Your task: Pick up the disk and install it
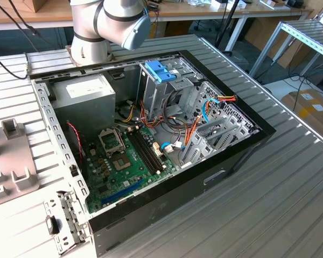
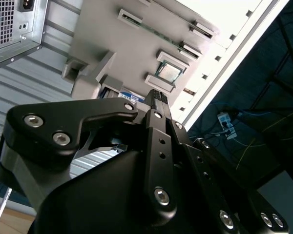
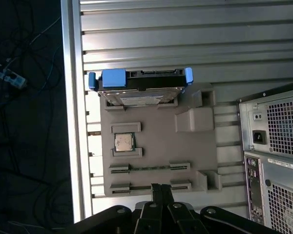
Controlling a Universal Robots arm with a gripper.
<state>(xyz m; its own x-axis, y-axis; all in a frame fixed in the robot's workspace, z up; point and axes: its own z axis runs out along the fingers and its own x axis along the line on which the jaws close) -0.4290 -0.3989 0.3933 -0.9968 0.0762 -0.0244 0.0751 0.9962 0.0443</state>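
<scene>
The disk [image 3: 139,87], a silver drive in a bright blue carrier with a blue tab, stands on edge in a slot at one end of a grey fixture plate [image 3: 158,126]. My gripper [image 3: 161,188] hovers over the opposite end of that plate, well apart from the disk, its fingers closed together with nothing between them. In the second wrist view a blue and white sliver of the disk [image 2: 121,93] peeks out just beside the gripper [image 2: 156,95]. In the exterior view the arm [image 1: 110,24] stands behind the open computer case [image 1: 151,134].
The fixture plate also carries a processor chip [image 3: 123,142] and thin memory strips [image 3: 149,168]. The case's rear panel [image 3: 276,151] stands close beside the plate. Inside the case are a grey power supply [image 1: 86,97], a pale blue latch [image 1: 160,71], cables and a motherboard [image 1: 124,166].
</scene>
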